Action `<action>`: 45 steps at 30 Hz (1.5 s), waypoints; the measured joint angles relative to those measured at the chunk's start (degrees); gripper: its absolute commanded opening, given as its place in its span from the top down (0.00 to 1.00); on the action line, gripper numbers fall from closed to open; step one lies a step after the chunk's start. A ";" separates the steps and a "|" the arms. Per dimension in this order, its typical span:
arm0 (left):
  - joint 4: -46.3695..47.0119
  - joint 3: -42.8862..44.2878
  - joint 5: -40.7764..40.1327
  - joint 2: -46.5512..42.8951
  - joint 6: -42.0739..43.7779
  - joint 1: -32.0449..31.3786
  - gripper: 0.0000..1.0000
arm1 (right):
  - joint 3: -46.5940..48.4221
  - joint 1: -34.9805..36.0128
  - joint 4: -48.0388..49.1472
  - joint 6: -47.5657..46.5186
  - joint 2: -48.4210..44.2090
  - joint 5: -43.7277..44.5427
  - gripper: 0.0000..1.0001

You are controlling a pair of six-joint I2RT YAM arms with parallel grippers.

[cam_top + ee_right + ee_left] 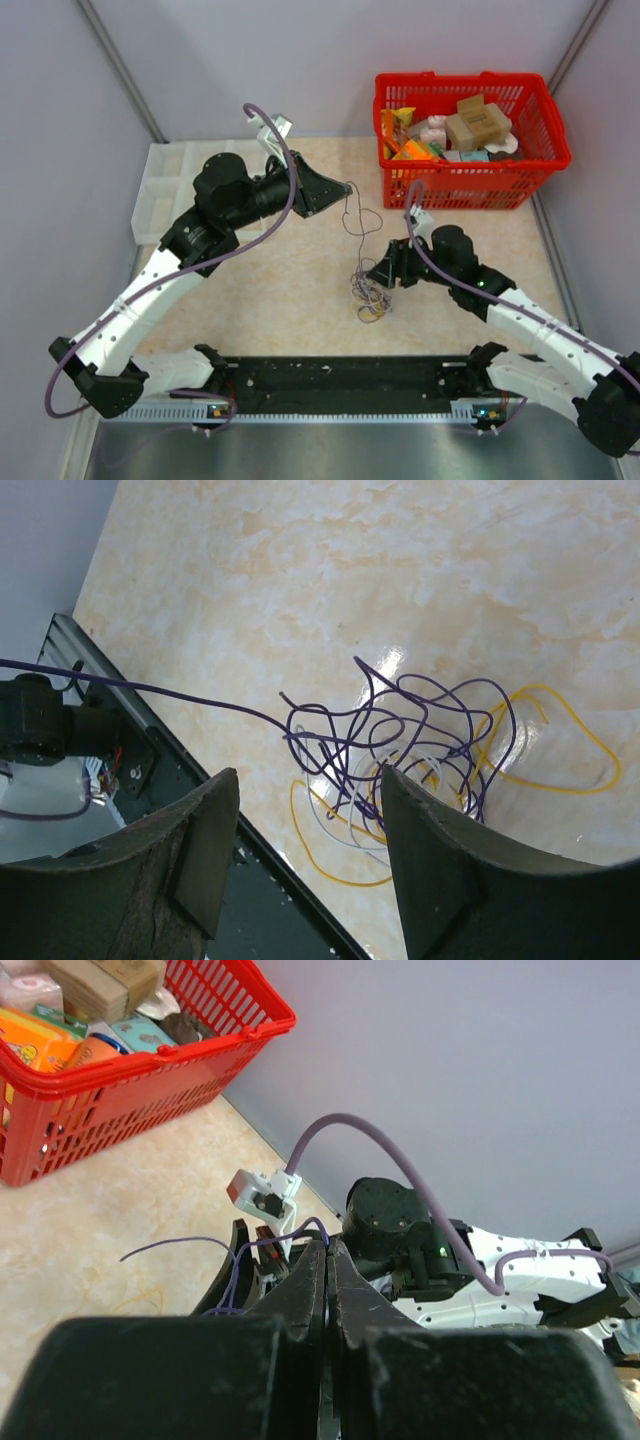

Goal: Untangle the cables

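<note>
Left gripper (347, 188): jaws clamp thin purple wire strand (150, 688). Right gripper (305, 790): jaws wide over tangle of purple, yellow, white wires (420, 740). Likely risk: unanchored pull tightens knot.

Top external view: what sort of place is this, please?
Probably a robotics lab cell: plain grey walls enclose the table, a left arm and a right arm are bolted at its near edge, and a red basket holds small boxes.
</note>
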 measured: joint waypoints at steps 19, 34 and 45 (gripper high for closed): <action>-6.34 13.31 -5.86 0.00 5.38 0.00 1.00 | -8.22 5.53 15.72 6.93 9.86 6.75 0.43; -10.19 22.10 -9.55 -0.13 9.97 0.00 1.00 | -11.34 5.66 29.40 14.05 24.48 10.99 0.89; -17.66 34.36 -21.42 -2.86 21.46 0.00 1.00 | -11.34 5.29 28.50 14.10 24.48 14.58 1.00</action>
